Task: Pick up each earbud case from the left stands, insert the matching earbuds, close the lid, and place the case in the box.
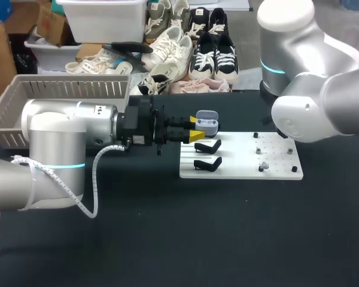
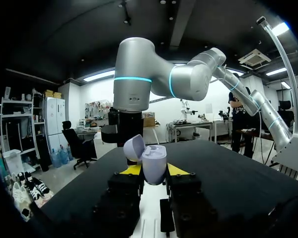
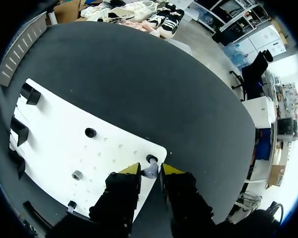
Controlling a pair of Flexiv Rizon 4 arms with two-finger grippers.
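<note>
Earbud case (image 2: 154,159), pale lilac, lid open, gripped by left claw (image 2: 154,170)

A black table (image 1: 167,239) is seen, covered with a dark matte surface. A white board (image 1: 239,170) is laid flat on it near the middle, well apart from the near edge. Small holes are scattered across the board's bare face.
</note>
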